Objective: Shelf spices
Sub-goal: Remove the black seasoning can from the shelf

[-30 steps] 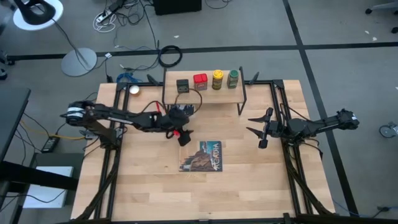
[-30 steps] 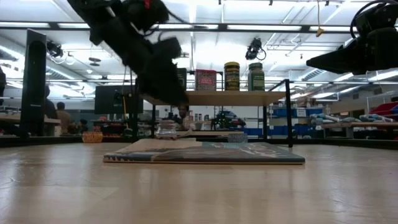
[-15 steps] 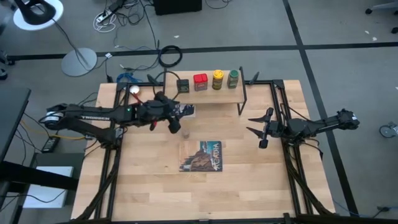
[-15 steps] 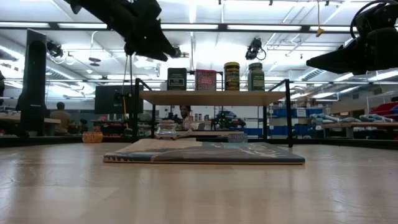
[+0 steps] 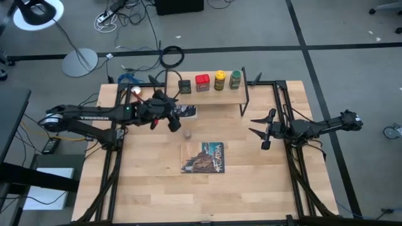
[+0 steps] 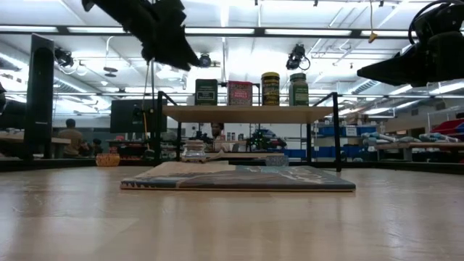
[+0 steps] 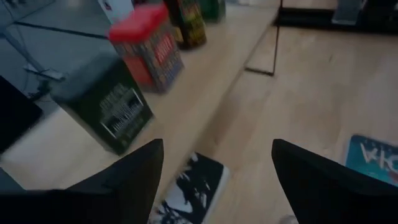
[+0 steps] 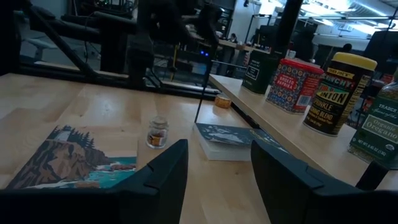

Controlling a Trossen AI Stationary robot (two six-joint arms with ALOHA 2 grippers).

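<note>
Nearest on the table (image 5: 151,188) lies one flat picture-covered book (image 5: 205,157). Just beyond it stands one tiny clear jar (image 5: 187,133), alone on the wood. A second, smaller book (image 5: 183,112) lies by the shelf (image 5: 207,95). On the shelf, four containers stand in a row: black tin (image 5: 184,86), red tin (image 5: 202,82), yellow-capped jar (image 5: 220,80), green-capped jar (image 5: 235,78). The left gripper (image 5: 173,117) hovers near the shelf's front, jaws wide and empty. The right gripper (image 5: 260,133) waits at the table's right, jaws partly apart, holding nothing.

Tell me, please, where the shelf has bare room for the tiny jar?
The shelf is bare left of the black tin. Rightward, the red tin, yellow-capped jar and green-capped jar crowd it.
</note>
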